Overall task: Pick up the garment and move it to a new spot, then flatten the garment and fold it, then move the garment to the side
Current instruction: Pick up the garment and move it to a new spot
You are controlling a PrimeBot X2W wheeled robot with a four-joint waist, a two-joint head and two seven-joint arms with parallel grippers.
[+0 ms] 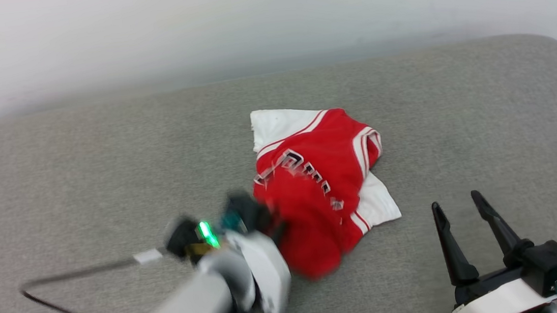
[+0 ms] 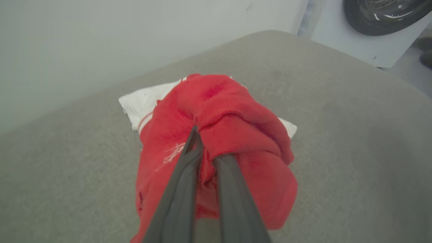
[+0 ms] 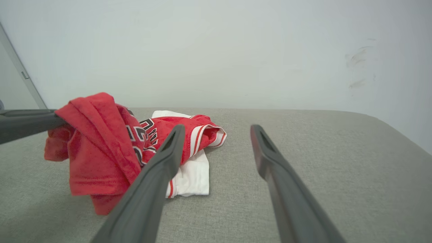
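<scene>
A wide grey padded top [image 1: 106, 168] with rounded corners is filling most of the head view, and a pale wall [image 1: 244, 16] is running along its far edge. Past one rounded corner, in the left wrist view, a white appliance [image 2: 371, 40] with a dark round door is standing.

The garment [image 1: 313, 194] is lying bunched about the middle of the padded top, a little right of centre and well away from every edge. One white sleeve is pointing toward the far edge and the other is lying flat toward the right edge, while part of the black lettering is showing across the crumpled red front. The nearer red part is being held up off the surface and is hanging in loose folds.

The left arm, blurred in the head view, is reaching in from the near edge. The left gripper [image 2: 207, 145] is pinching a fold of that raised red cloth, its dark fingers drawn close together on the fabric.

The right gripper [image 1: 456, 200] is sitting near the near right corner, its fingers spread wide apart, gripping nothing and well apart from the garment.

A thin black cable [image 1: 67, 294] is trailing across the near left part of the top
</scene>
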